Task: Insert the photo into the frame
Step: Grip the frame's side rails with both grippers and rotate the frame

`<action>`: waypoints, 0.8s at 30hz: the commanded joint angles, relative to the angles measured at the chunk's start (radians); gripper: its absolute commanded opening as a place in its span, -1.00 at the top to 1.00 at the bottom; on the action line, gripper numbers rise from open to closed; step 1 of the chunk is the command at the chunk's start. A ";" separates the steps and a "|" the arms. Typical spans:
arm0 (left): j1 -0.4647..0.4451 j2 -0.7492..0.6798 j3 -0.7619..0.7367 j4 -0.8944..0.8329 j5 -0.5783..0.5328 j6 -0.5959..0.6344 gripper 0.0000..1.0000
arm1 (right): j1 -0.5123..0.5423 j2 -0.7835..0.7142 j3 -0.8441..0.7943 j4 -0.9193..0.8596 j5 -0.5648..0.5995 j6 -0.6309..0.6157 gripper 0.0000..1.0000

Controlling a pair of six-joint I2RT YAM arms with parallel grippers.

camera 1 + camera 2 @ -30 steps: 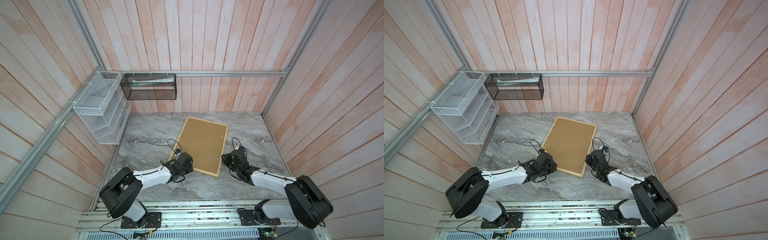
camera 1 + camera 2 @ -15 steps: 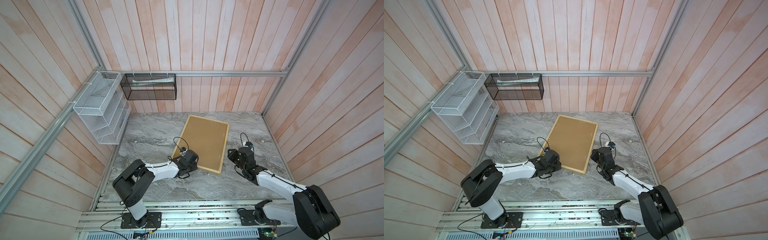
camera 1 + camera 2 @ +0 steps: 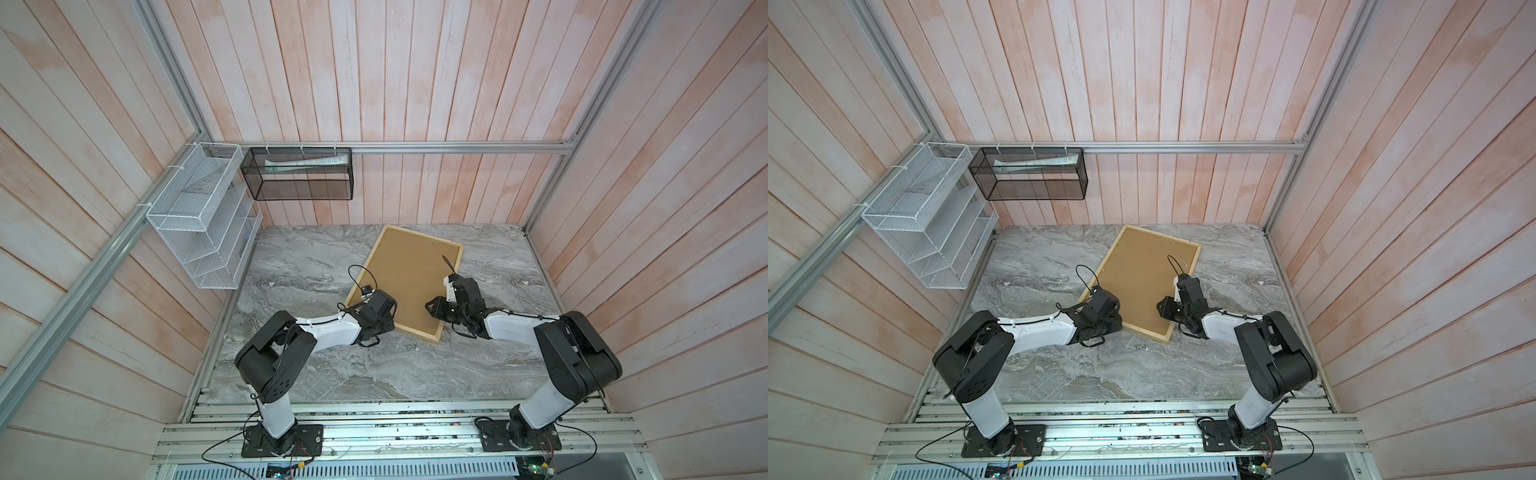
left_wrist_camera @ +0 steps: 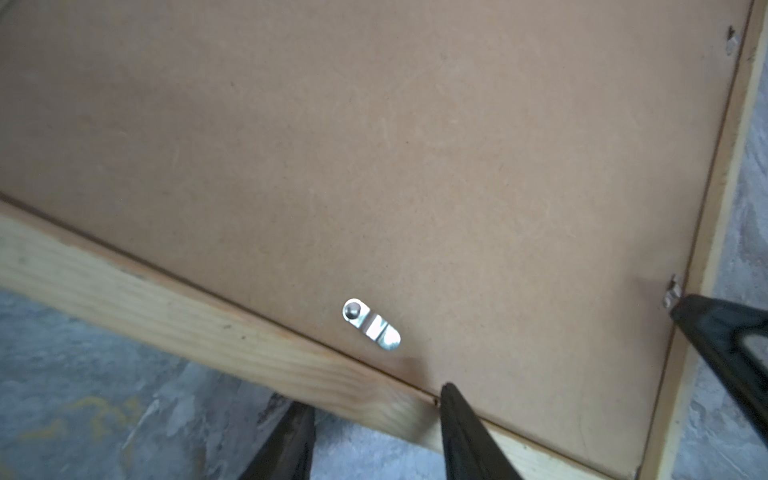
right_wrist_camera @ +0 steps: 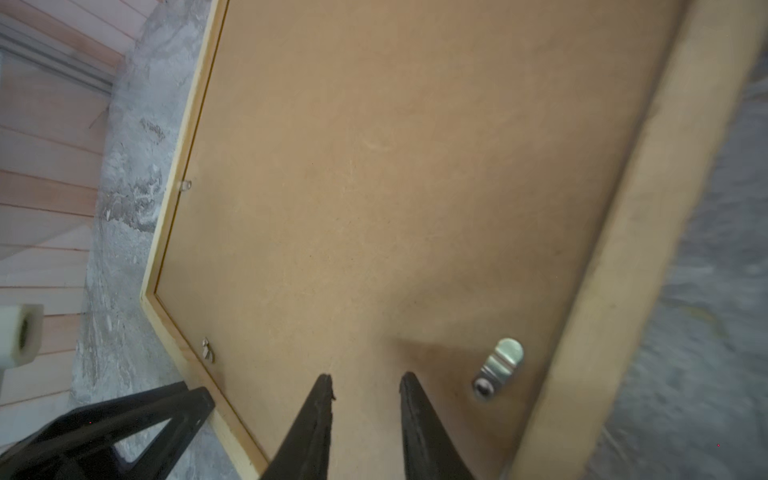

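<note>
Toward the back of the grey marble table [image 3: 311,266], the frame [image 3: 424,238] lies face down and askew, slid slightly nearer the back wall than a second ago. Since then the right gripper [image 5: 368,380], earlier beside the frame's right rail, has reached over the brown backing panel [image 3: 409,278]. Its jaws are narrowly apart with nothing between them, tips beside a silver turn clip [image 5: 498,365]. The left gripper [image 4: 374,399] remains at the near short rail, jaws about half apart and pinching that rail, one finger outside it and the other at the panel's seam. The panel fills the frame's whole opening, hiding whatever lies beneath. A white wire rack [image 3: 199,224] and a black mesh basket [image 3: 299,174] hang on the walls, close together.
</note>
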 commanded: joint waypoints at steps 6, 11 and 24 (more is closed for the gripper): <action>0.043 0.046 -0.009 -0.037 0.021 0.071 0.01 | 0.056 0.038 0.013 -0.069 -0.117 -0.112 0.42; 0.056 0.066 -0.002 -0.024 0.045 0.082 0.01 | 0.059 0.020 0.016 -0.143 -0.137 -0.176 0.44; 0.095 0.110 0.050 -0.021 0.060 0.131 0.01 | 0.091 0.014 -0.014 -0.114 -0.359 -0.205 0.47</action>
